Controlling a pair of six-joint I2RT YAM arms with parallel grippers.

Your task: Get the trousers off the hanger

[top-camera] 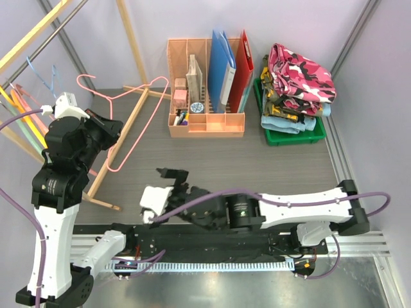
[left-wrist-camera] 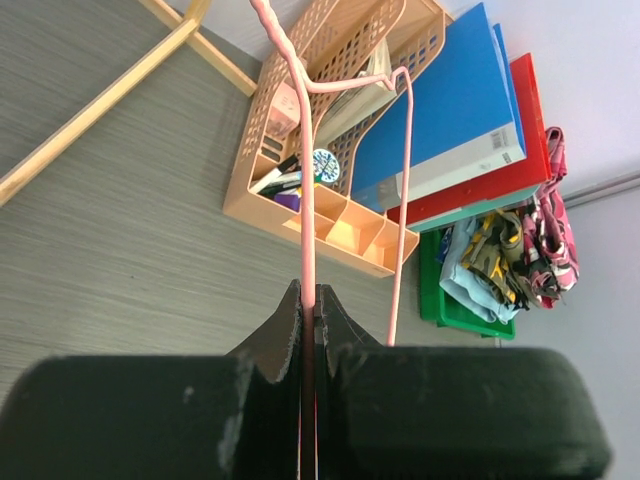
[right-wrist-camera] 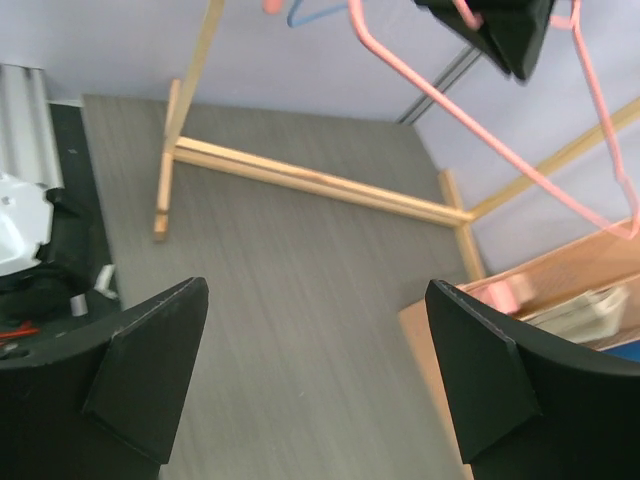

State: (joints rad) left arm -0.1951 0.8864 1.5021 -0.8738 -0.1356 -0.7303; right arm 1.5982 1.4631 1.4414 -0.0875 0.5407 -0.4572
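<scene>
My left gripper (left-wrist-camera: 309, 295) is shut tight on the thin wire of a pink hanger (left-wrist-camera: 307, 200). It holds the hanger up in the air on the left side, above the grey table (top-camera: 257, 160) and close to the wooden rack (top-camera: 131, 115). My right gripper (right-wrist-camera: 315, 292) is wide open and has nothing in it. It hangs high over the table near the front, with its fingers pointing toward the rack and the hanger. The trousers (top-camera: 298, 77) are not near the hanger. They lie in a soft heap in a green tray (top-camera: 292, 136) at the back right of the table, well apart from both grippers. The pink camouflage pair is on top, and I can see a yellow-green camouflage pair and a light blue pair under it. Just to the left of the tray stands a peach box (top-camera: 205, 125) with pens and small things inside. A blue folder (top-camera: 220, 61) and a red folder (top-camera: 243, 58) stand up in that box.
</scene>
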